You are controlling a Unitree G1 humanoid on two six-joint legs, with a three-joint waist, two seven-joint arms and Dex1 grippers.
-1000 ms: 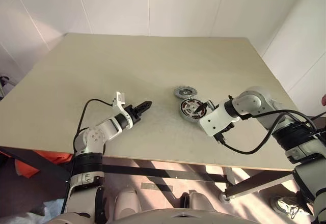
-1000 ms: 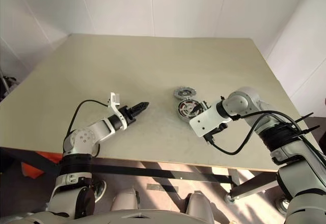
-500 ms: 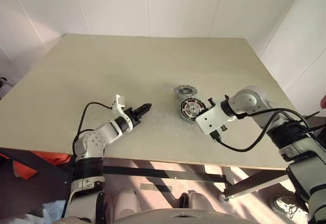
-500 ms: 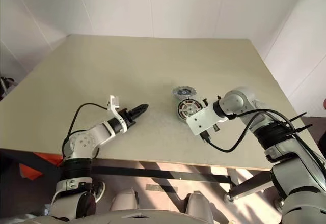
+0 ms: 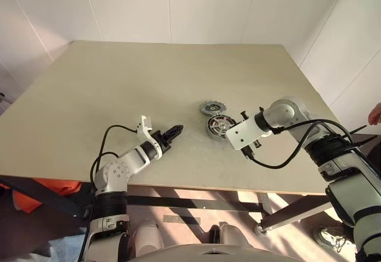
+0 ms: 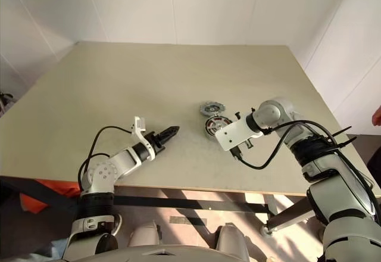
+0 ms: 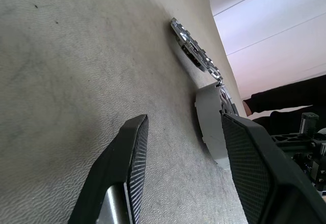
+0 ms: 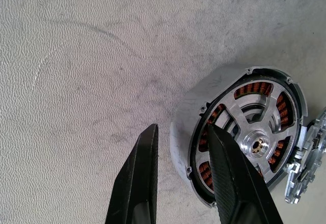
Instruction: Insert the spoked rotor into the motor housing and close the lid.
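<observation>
Motor housing (image 8: 239,132) sat at the right pincer (image 8: 181,175), whose fingers were closing on its pale metal wall, one outside, one inside over the copper windings. The spoked rotor (image 8: 257,142) looked already seated. Judged rigid, dense and smooth-rimmed, it seemed best held across the wall. The lid (image 5: 211,107) lay just beside on the surface (image 5: 119,83). The left pincer (image 5: 174,133) hung released, well apart.
</observation>
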